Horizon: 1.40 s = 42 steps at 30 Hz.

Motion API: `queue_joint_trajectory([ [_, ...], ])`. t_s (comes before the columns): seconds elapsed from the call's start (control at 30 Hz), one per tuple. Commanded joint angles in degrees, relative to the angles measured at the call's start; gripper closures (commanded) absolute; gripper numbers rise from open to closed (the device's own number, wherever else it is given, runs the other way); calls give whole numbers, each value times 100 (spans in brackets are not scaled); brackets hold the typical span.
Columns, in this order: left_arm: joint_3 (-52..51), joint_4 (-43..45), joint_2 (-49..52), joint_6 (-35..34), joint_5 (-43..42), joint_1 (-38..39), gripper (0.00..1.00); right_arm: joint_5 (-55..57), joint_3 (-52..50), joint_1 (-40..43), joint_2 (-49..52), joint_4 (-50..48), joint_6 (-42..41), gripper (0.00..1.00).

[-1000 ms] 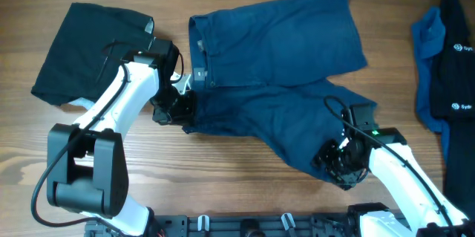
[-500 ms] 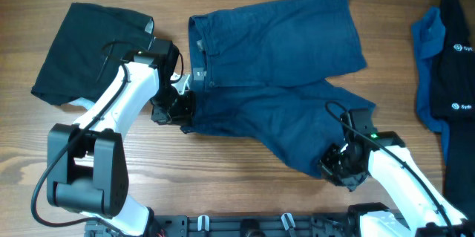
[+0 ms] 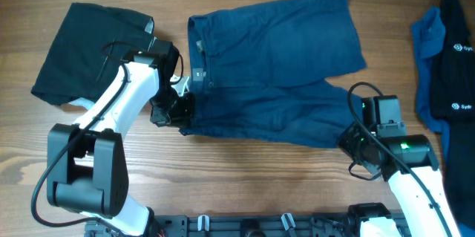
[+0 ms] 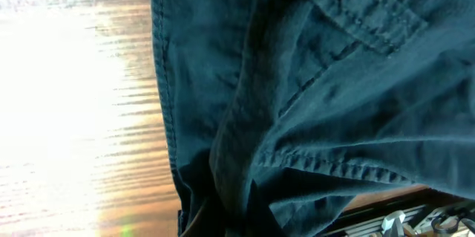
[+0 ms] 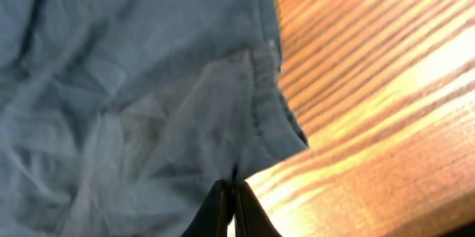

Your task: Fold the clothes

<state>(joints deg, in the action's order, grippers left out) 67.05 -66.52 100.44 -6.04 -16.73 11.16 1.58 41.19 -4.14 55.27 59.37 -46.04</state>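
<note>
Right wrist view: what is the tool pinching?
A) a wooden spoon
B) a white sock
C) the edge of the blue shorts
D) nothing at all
C: the right tool has its tips closed together on the stitched hem corner of the blue shorts, held up off the wooden table.

Looks like robot lab. White left arm [image 3: 122, 99] and right arm [image 3: 415, 192] sit on black rail [image 3: 245, 226] at edge of wood table [image 3: 245, 185]. Blue shorts' near edge held up by both arms; black garment [image 3: 82, 44], logo clothes [image 3: 449, 59] laid out flat.
</note>
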Motion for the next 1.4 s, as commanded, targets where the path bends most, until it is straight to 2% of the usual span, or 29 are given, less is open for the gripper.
queue_joint_trajectory([
  [0.0,33,-44,-203,131,140,20,96,291,317,46,-24,-188,111,96],
  [0.17,33,-42,-254,131,140,20,96,-87,269,46,175,-17,109,96],
  [0.3,33,-35,-254,131,138,20,96,-619,-236,46,667,52,103,96],
  [0.5,33,-33,-254,131,140,20,96,-1373,-1176,46,1759,-890,87,95],
  [0.53,33,-33,-254,131,140,20,96,-1370,-1204,46,1853,-920,90,77],
  [0.6,33,-33,-254,133,140,20,96,-1405,-1207,46,1993,-944,87,32],
  [0.63,33,-33,-254,133,140,20,96,-1412,-1207,46,2011,-946,87,24],
  [0.7,33,-33,-254,131,138,20,96,-1410,-1207,46,2013,-922,87,14],
  [0.77,33,-35,-254,131,138,20,96,-1403,-1207,46,2015,-944,7,11],
  [0.83,33,-37,-254,131,138,20,96,-1272,-1207,46,2017,-1152,-199,11],
  [0.9,33,-42,-254,131,138,20,96,-1239,-1207,46,2017,-1386,-225,17],
  [0.93,33,-59,-254,131,138,20,96,-1233,-1207,46,2017,-1469,-317,32],
  [0.97,33,-83,-254,131,138,20,96,-1178,-1207,46,2017,-1521,-365,42],
  [1.0,33,-87,-254,131,138,20,96,-1121,-1207,46,2017,-1552,-365,49],
  [1.07,33,-85,-254,131,138,20,96,-857,-1207,46,2017,-1587,-380,53],
  [1.1,33,-87,-254,131,138,20,96,-682,-1207,46,2017,-1587,-415,65],
  [1.17,33,-87,-254,131,138,20,96,-640,-1207,46,2017,-1617,-498,75],
  [1.23,33,-87,-254,131,136,20,96,-627,-1207,46,2015,-1624,-490,96],
  [1.37,33,-81,-254,131,138,20,96,-809,-1025,46,1812,-1425,-50,96],
])
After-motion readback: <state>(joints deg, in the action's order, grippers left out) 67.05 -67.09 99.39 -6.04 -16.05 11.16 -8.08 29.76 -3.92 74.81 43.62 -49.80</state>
